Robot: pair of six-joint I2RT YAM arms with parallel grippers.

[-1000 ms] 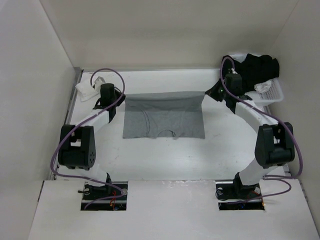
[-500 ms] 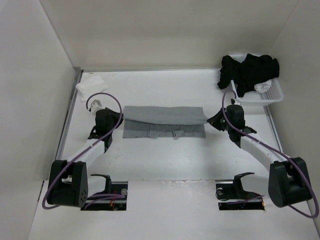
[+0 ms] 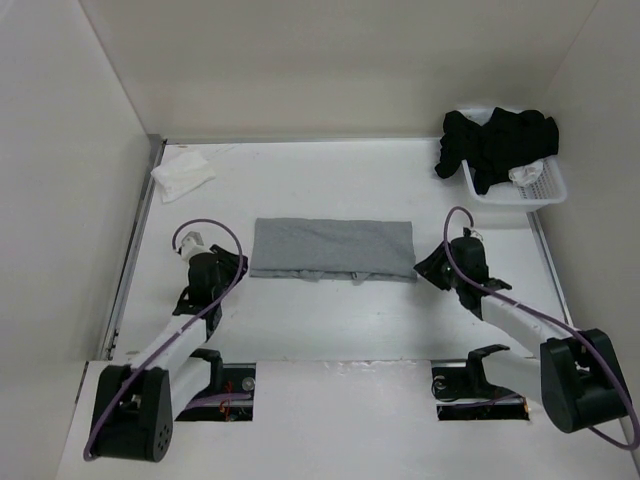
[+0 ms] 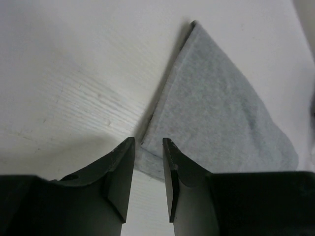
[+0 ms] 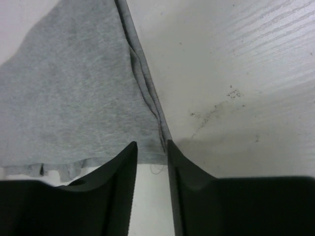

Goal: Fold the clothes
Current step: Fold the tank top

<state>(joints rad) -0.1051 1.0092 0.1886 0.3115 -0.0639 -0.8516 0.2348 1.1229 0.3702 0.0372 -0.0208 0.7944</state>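
The clothes (image 3: 332, 249) are one plain grey garment lying flat on the white table as a wide folded band. My left gripper (image 3: 237, 263) sits just off the band's near left corner, and my right gripper (image 3: 424, 266) just off its near right corner. In the left wrist view the left gripper (image 4: 148, 141) is open, with the grey corner (image 4: 216, 108) resting on the table just past its tips. The right wrist view shows the right gripper (image 5: 151, 143) open too, with the cloth's hemmed edge (image 5: 74, 98) flat in front of it. Neither holds anything.
A white basket (image 3: 548, 186) piled with black garments (image 3: 495, 140) stands at the back right corner. A small white cloth (image 3: 181, 175) lies at the back left. White walls close in the table on three sides.
Both arms drew back toward the near edge, carrying the garment's far edge over the near half. Both grippers then opened and let go of the corners.
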